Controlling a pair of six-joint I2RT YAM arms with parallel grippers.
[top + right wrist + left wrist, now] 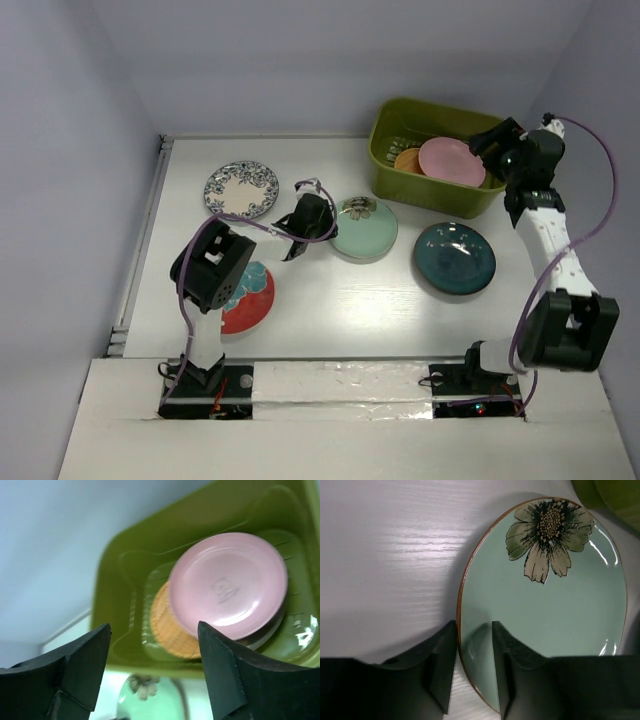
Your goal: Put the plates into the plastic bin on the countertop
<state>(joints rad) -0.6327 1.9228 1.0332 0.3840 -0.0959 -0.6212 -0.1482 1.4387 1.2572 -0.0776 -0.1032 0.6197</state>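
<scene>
The olive-green bin [388, 170] stands at the back right and holds a pink plate [452, 161] lying over an orange woven-look plate [407, 160]. A greyish rim [272, 629] shows under the pink plate [230, 585]. My right gripper [492, 140] hovers open and empty above the bin's right end. My left gripper [318, 222] is closing on the left rim of the mint green plate [368, 230], one finger outside the rim and one on its inner face [555, 605]. The dark teal plate [455, 257], white floral-rim plate [241, 188] and red-and-teal plate [252, 300] lie on the countertop [330, 310].
The red-and-teal plate is partly hidden under the left arm's elbow. Lilac walls close the back and both sides. The bin's near wall [115, 645] stands between the right gripper [152, 630] and the mint plate [150, 700].
</scene>
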